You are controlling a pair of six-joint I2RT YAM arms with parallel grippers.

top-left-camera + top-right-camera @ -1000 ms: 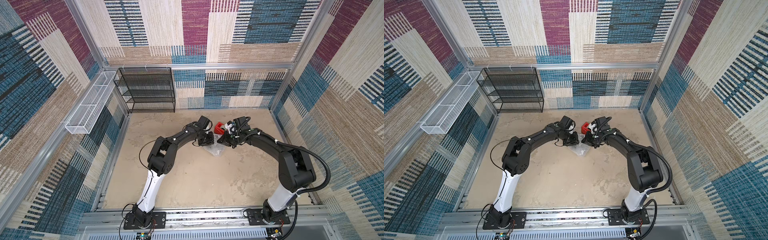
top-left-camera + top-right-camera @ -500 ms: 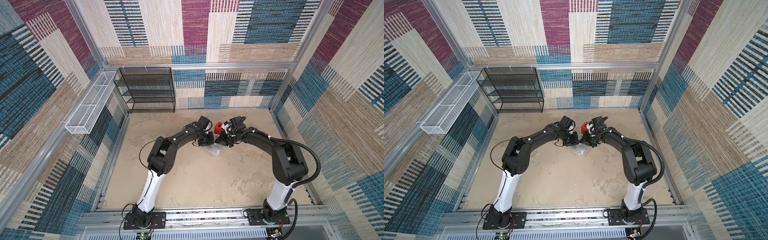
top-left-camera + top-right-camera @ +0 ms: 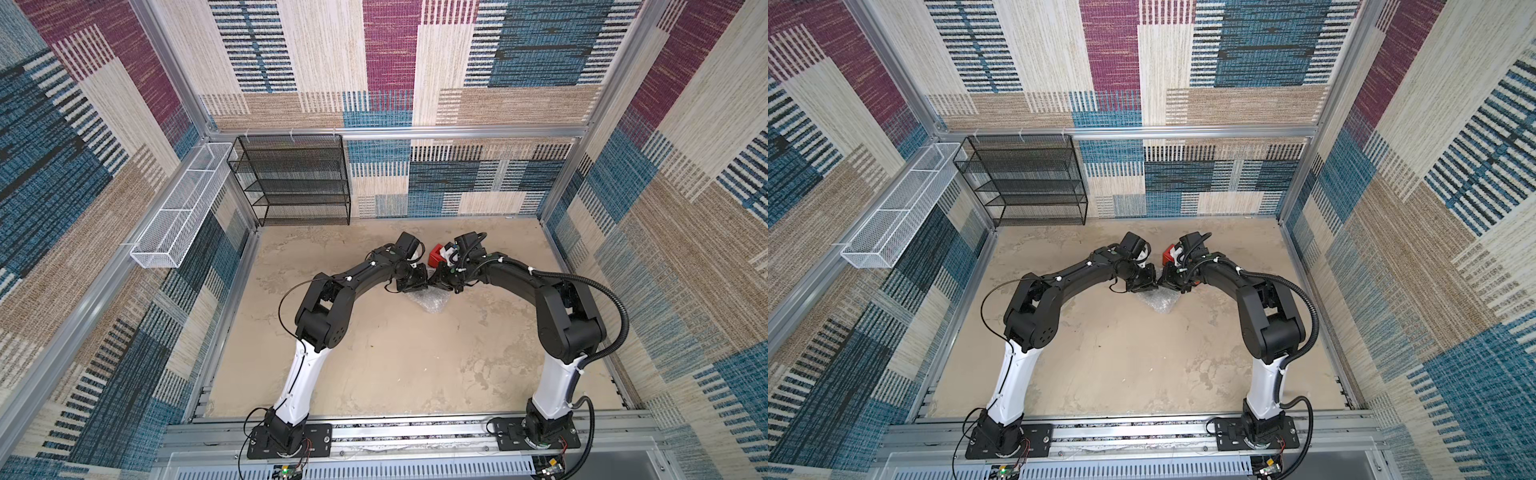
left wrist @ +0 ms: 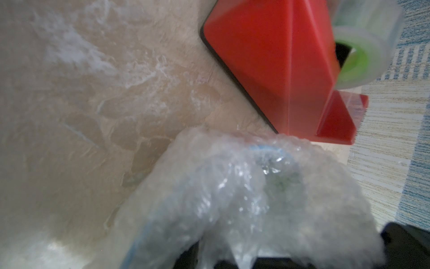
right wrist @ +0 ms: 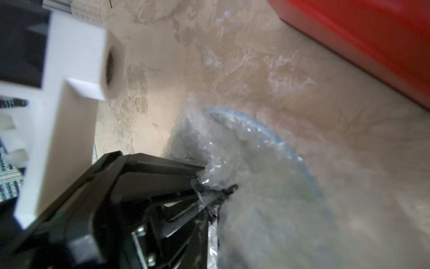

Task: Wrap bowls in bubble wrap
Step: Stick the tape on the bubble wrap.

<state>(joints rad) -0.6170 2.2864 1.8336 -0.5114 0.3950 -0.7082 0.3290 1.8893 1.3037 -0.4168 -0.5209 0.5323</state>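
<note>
left gripper [image 3: 1151, 286]: almost tip to tip with right gripper [image 3: 1163, 285], mid worktop [image 3: 1121, 365]
bubble wrap [image 3: 1160, 302]: crumpled, below both tips
red object [image 3: 1168, 254]: just behind right gripper
black mesh rack [image 3: 1030, 183]: back-left corner
white wire basket [image 3: 897, 216]: left wall

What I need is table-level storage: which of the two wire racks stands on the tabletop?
Neither; the black mesh shelf hangs on the back wall, and the white wire basket hangs on the side wall.
</note>
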